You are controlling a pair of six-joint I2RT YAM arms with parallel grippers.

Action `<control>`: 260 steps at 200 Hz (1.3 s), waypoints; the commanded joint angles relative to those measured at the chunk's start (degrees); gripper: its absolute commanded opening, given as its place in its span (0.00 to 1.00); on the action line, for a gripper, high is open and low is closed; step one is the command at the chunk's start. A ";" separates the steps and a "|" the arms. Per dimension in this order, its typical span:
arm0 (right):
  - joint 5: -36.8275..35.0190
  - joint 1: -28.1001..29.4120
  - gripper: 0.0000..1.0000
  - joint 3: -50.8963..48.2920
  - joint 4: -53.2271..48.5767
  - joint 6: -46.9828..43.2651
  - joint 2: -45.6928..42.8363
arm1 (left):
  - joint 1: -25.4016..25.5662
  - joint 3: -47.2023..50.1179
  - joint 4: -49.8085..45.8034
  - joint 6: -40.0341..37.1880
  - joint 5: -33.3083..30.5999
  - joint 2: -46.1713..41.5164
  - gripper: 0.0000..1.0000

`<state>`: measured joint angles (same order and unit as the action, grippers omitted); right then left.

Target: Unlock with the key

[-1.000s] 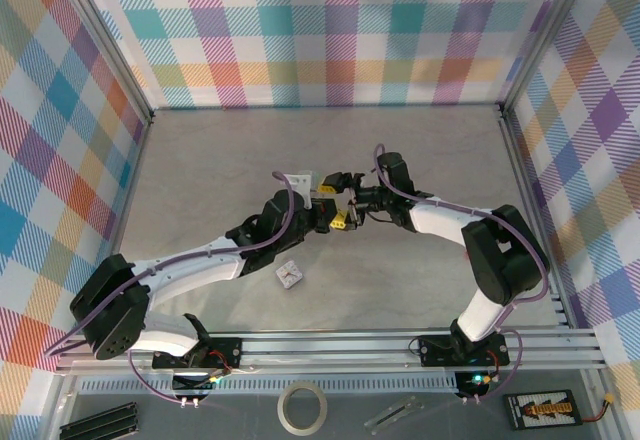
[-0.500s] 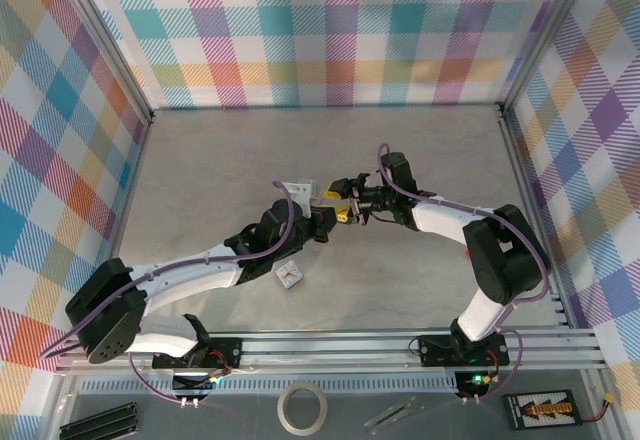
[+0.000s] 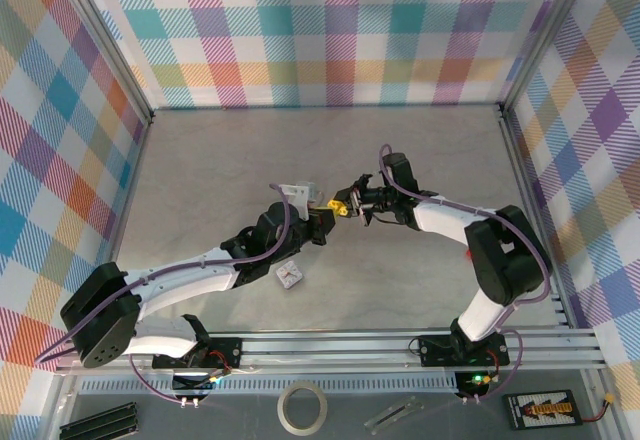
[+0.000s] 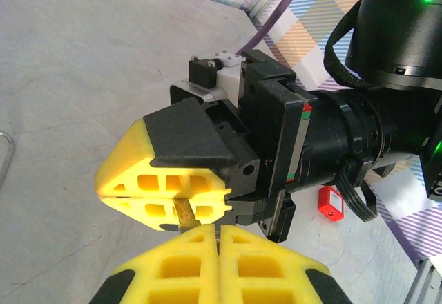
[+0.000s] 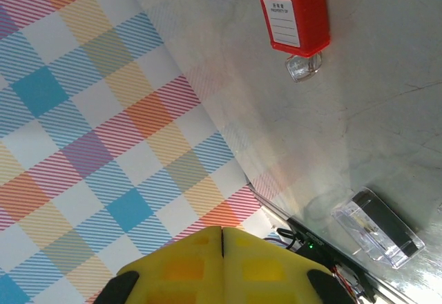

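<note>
left gripper (image 4: 218, 240) and right gripper (image 4: 166, 195) both clamp shut on one brass key (image 4: 183, 211). red padlock (image 5: 293, 12) lies apart.

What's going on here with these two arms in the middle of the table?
The left pincer and the right pincer meet tip to tip over the table, both shut on the small brass key, in what looks like a handover. The red padlock lies apart on the table, untouched.
</note>
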<state>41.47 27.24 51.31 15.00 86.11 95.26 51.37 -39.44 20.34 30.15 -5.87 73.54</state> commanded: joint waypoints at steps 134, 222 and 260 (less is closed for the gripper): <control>-11.67 -3.13 0.00 -0.90 7.93 -20.29 -15.31 | -2.06 2.91 29.23 40.39 10.06 5.55 0.81; -11.81 -2.81 0.00 -1.67 8.06 -18.37 -16.78 | -2.54 3.40 46.50 43.31 5.96 13.71 0.61; -11.44 -2.72 0.00 -2.07 8.73 -17.20 -16.43 | -3.07 2.45 51.32 43.86 6.70 17.39 0.49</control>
<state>29.56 24.08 50.22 20.99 67.81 79.55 48.93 -35.88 63.68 73.17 0.97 89.23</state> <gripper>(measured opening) 0.046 0.511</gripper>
